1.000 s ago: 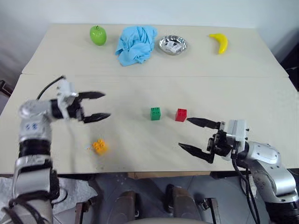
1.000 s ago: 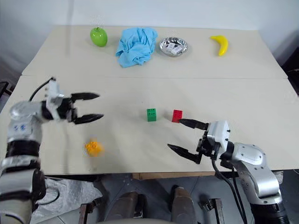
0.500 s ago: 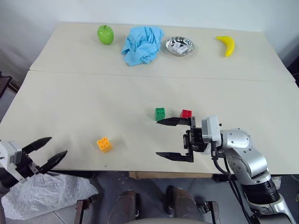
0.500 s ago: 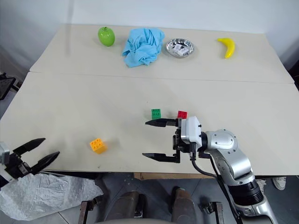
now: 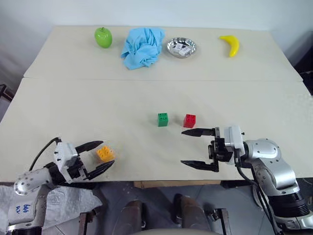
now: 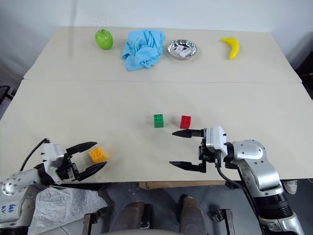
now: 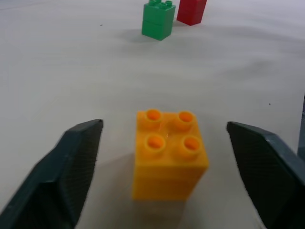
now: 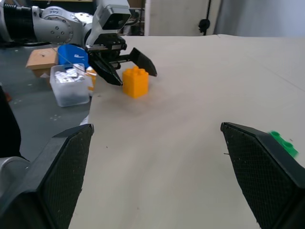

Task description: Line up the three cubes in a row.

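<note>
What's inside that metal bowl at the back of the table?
The metal bowl holds a few small white pieces with dark marks; what they are is too small to tell. Its near rim hides part of the bottom.

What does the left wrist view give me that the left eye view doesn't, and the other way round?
Left wrist view alone: the four studs on top of the orange cube, and a clear gap between it and each finger of the open left pincer.

Left eye view alone: the open right pincer hovering near the red cube, and, at the table's far edge, the apple, blue cloth, metal bowl and banana.

Both: the orange cube between the left fingers, with the green cube and red cube beyond.
</note>
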Tool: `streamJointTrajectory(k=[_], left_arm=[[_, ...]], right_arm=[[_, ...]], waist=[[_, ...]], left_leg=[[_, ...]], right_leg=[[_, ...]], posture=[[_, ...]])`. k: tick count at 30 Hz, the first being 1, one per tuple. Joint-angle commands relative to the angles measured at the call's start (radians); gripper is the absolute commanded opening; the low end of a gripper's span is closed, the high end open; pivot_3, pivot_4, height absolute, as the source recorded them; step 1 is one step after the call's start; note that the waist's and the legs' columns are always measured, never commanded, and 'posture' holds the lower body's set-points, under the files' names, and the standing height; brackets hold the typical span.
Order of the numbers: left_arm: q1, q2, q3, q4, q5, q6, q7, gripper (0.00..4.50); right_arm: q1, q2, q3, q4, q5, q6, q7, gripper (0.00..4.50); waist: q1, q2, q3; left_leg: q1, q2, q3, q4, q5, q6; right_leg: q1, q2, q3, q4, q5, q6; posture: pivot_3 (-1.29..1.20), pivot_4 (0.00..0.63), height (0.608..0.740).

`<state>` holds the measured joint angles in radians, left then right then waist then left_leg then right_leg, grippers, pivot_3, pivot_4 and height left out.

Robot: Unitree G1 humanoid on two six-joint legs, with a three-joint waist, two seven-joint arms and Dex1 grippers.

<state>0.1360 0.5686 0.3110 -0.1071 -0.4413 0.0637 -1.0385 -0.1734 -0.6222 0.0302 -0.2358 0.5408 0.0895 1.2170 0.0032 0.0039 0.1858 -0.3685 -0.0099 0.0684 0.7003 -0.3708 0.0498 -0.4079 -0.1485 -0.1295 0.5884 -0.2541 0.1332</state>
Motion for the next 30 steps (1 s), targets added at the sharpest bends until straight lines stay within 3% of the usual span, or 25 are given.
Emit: streamJointTrajectory(k=[1, 5, 7, 9, 12, 17, 20, 24, 30], left_arm=[[0.003, 0.012, -0.009, 0.013, 0.002, -0.026, -0.009, 3.27], [-0.069, 0.075, -0.015, 0.076, -0.008, -0.019, -0.064, 1.94], [-0.139, 0.125, -0.041, 0.118, -0.027, 0.012, -0.132, 1.51], [-0.233, 0.165, -0.075, 0.174, -0.045, 0.047, -0.207, 1.51], [-0.498, 0.151, -0.164, 0.37, 0.003, 0.021, -0.294, 1.51], [-0.893, 0.039, -0.3, 0.788, 0.137, -0.141, -0.409, 1.51], [-1.096, -0.044, -0.369, 1.091, 0.259, -0.266, -0.391, 1.51], [-1.209, -0.087, -0.393, 1.307, 0.352, -0.38, -0.332, 1.51], [-1.253, -0.118, -0.376, 1.4, 0.404, -0.429, -0.299, 1.51]], right_arm=[[0.029, -0.007, -0.035, -0.051, -0.003, -0.018, -0.025, 4.5], [0.084, -0.024, -0.072, -0.071, -0.007, -0.022, -0.048, 4.5], [0.107, -0.03, -0.094, -0.077, -0.01, -0.027, -0.06, 4.5], [0.125, -0.034, -0.113, -0.081, -0.012, -0.03, -0.073, 4.5], [0.144, -0.033, -0.135, -0.075, -0.02, -0.041, -0.094, 4.5], [0.134, -0.022, -0.142, -0.053, -0.033, -0.054, -0.115, 4.5], [0.136, -0.015, -0.156, -0.053, -0.038, -0.066, -0.14, 4.5], [0.171, -0.011, -0.179, -0.082, -0.048, -0.079, -0.18, 4.5], [0.266, 0.0, -0.212, -0.147, -0.054, -0.091, -0.242, 4.5]], waist=[[-0.002, 0.0, 0.0], [0.002, 0.0, 0.0], [0.009, 0.0, 0.0], [0.017, 0.0, 0.0], [0.028, 0.001, 0.0], [0.022, 0.0, -0.001], [0.019, -0.001, -0.001], [0.009, -0.001, 0.0], [0.009, -0.002, 0.0]], left_leg=[[0.0, 0.0, 0.0, 0.0, 0.0, 0.0], [0.0, 0.0, 0.0, 0.001, 0.0, 0.0], [0.0, 0.0, 0.0, 0.001, 0.0, 0.0], [0.0, 0.0, 0.0, 0.002, 0.0, 0.0], [0.0, -0.001, 0.0, 0.002, 0.001, 0.001], [-0.001, -0.008, 0.001, 0.003, 0.002, 0.002], [-0.002, -0.009, 0.004, 0.002, 0.002, 0.002], [-0.002, -0.008, 0.013, -0.001, 0.002, 0.002], [-0.002, -0.007, 0.013, -0.001, 0.002, 0.003]], right_leg=[[0.0, 0.0, 0.0, 0.0, 0.0, 0.0], [0.0, 0.0, 0.0, 0.0, 0.0, 0.0], [0.0, 0.0, 0.0, 0.001, 0.0, 0.0], [0.0, 0.0, 0.0, 0.001, 0.0, 0.0], [0.0, 0.0, 0.0, 0.001, 0.0, 0.0], [0.001, 0.0, 0.0, 0.002, 0.001, 0.001], [0.0, 0.0, -0.001, 0.001, 0.001, 0.001], [-0.001, 0.0, -0.003, -0.001, 0.0, 0.001], [-0.002, 0.0, -0.004, 0.0, 0.001, 0.002]], posture=[[0.0, 0.15, 0.74], [0.0, 0.15, 0.74], [0.0, 0.15, 0.74], [0.0, 0.15, 0.74], [0.0, 0.15, 0.74], [0.0, 0.15, 0.74], [0.0, 0.15, 0.74], [0.0, 0.15, 0.74], [0.0, 0.15, 0.74]])
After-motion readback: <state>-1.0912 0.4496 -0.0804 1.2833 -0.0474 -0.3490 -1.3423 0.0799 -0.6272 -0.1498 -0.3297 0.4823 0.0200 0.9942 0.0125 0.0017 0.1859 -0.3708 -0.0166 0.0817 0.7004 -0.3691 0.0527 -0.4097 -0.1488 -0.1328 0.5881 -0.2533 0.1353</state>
